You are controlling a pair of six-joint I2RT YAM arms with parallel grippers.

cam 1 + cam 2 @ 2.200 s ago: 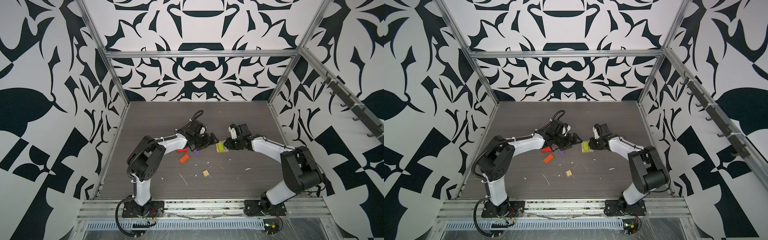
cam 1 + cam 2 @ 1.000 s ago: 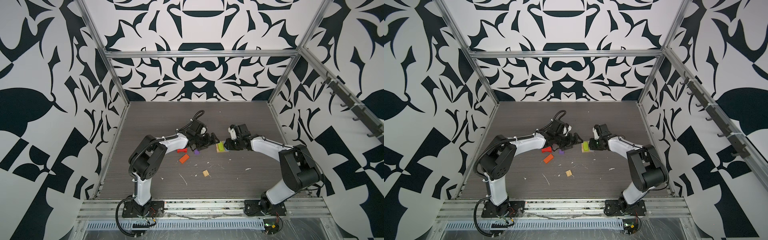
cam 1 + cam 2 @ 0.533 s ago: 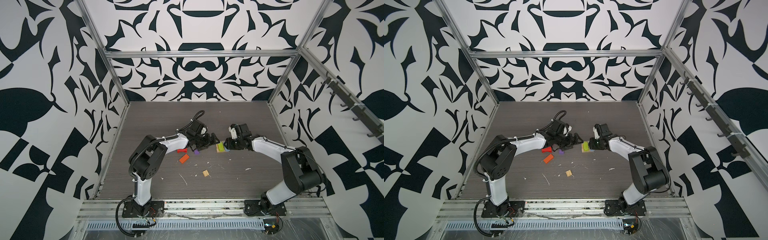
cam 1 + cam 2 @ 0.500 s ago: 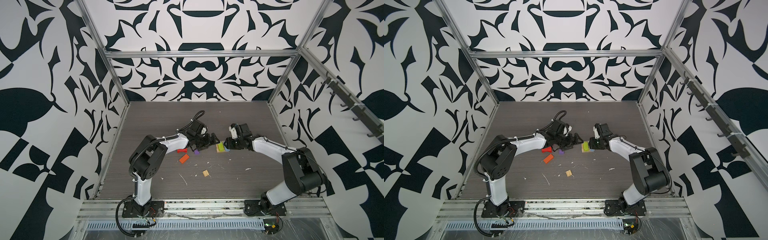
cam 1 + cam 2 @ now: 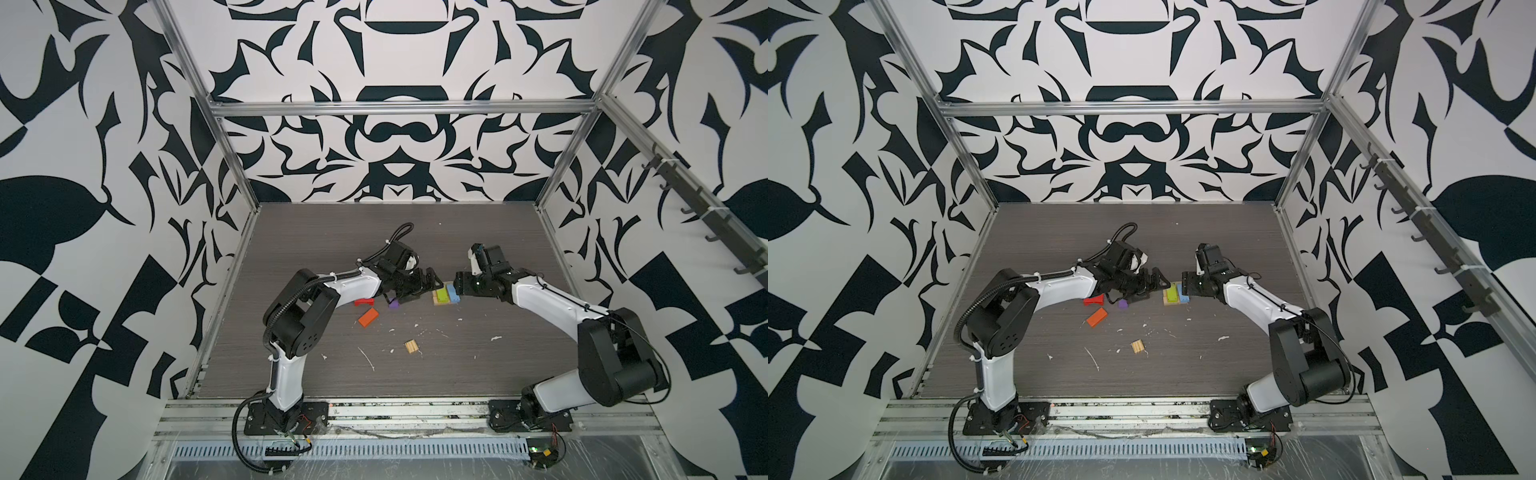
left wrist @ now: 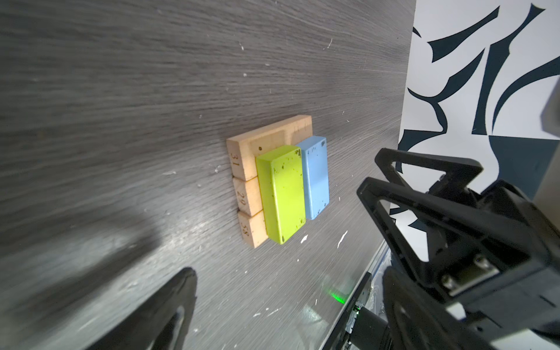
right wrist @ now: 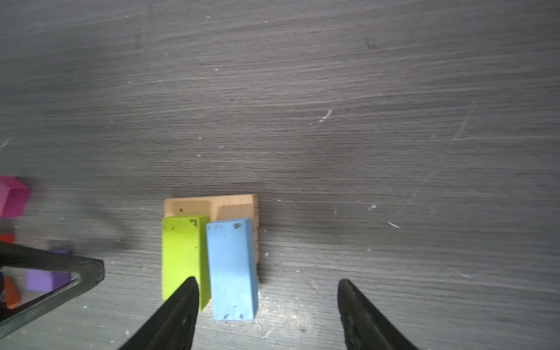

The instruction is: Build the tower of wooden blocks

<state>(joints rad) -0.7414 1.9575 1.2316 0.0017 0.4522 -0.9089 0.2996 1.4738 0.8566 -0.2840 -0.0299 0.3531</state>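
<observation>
At lower centre, our right gripper [image 7: 267, 280] stands spread, drawn back from the blue block [image 7: 231, 266]. We think it lies beside the green block [image 7: 181, 251] on the planks [image 7: 212, 204] to make a level layer. The left gripper [image 5: 424, 283] is spread and empty.

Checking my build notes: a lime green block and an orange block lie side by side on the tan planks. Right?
Not quite: beside the lime green block on the tan planks lies a light blue block, not an orange one, as the right wrist view shows. The orange block lies off the planks in a top view.
</observation>
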